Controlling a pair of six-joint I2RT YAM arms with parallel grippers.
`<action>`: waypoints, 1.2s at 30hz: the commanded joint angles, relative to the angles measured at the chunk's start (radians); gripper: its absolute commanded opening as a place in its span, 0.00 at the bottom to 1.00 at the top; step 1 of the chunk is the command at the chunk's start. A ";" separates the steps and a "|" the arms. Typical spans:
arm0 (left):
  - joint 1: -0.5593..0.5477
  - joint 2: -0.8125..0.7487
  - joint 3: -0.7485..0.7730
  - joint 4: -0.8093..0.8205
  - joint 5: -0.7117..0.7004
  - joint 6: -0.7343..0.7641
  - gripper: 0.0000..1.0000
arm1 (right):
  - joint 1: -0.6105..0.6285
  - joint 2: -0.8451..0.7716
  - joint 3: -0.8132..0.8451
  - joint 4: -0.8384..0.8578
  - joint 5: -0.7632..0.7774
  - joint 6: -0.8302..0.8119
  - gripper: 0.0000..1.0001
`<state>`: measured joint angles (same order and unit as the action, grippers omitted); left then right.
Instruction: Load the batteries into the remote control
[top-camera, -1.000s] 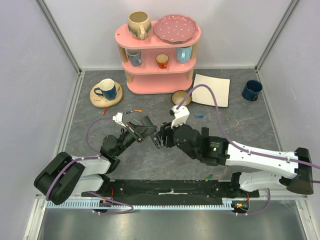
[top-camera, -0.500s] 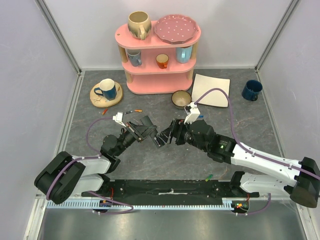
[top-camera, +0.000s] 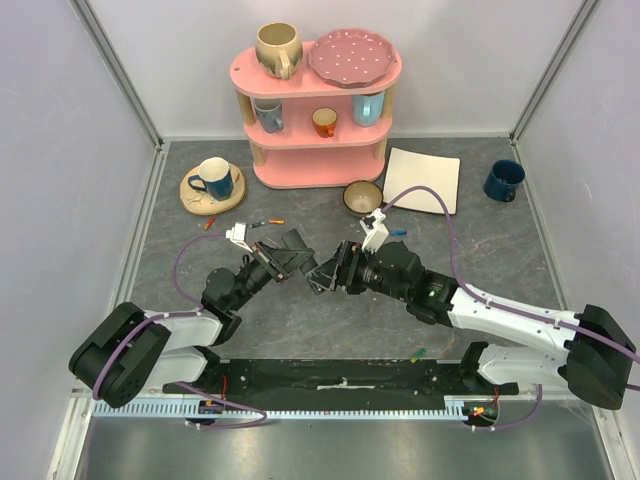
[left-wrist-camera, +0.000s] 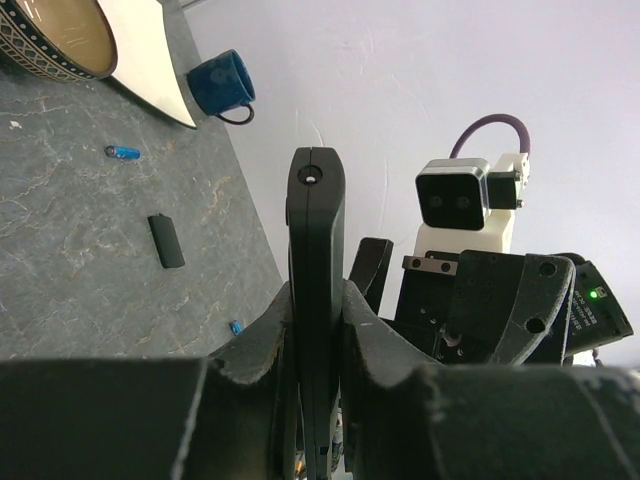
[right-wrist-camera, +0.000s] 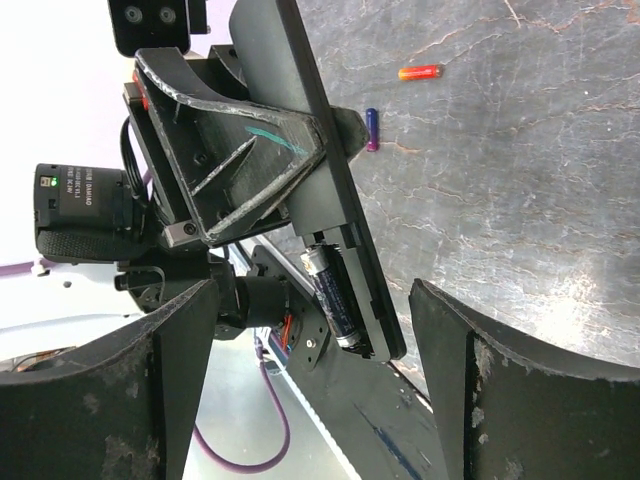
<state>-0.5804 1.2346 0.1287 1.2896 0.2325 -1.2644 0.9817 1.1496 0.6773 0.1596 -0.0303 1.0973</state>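
Observation:
My left gripper (top-camera: 283, 260) is shut on the black remote control (top-camera: 297, 243) and holds it off the table, edge-on in the left wrist view (left-wrist-camera: 316, 230) between the fingers (left-wrist-camera: 390, 340). In the right wrist view the remote's (right-wrist-camera: 305, 150) open compartment holds one dark battery (right-wrist-camera: 330, 297). My right gripper (top-camera: 325, 274) is open and empty, and its fingers (right-wrist-camera: 520, 400) straddle that end of the remote without touching it. Loose batteries lie on the table: an orange one (right-wrist-camera: 419, 72), a blue-purple one (right-wrist-camera: 372, 130), a blue one (left-wrist-camera: 124, 152) and a green one (top-camera: 418, 353).
A small flat black piece (left-wrist-camera: 166, 241) lies on the grey table. Behind stand a pink shelf (top-camera: 318, 150) with cups and a plate, a bowl (top-camera: 362, 196), a white napkin (top-camera: 423, 180), a blue mug (top-camera: 503, 180) and a mug on a coaster (top-camera: 212, 180).
My right arm has shifted and its wrist has swung right, then partly back; its gripper stays at the remote's end. The left arm and the remote have not moved.

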 joint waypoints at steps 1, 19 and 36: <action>-0.002 -0.009 0.032 0.349 -0.015 -0.013 0.02 | -0.011 0.009 -0.007 0.070 -0.029 0.030 0.85; -0.002 -0.034 0.023 0.350 0.011 -0.016 0.02 | -0.058 0.042 -0.045 0.142 -0.089 0.062 0.73; -0.002 -0.035 0.023 0.350 0.022 -0.020 0.02 | -0.081 0.073 -0.071 0.210 -0.118 0.085 0.69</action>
<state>-0.5804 1.2144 0.1322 1.2900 0.2413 -1.2652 0.9108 1.2205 0.6239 0.3115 -0.1345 1.1614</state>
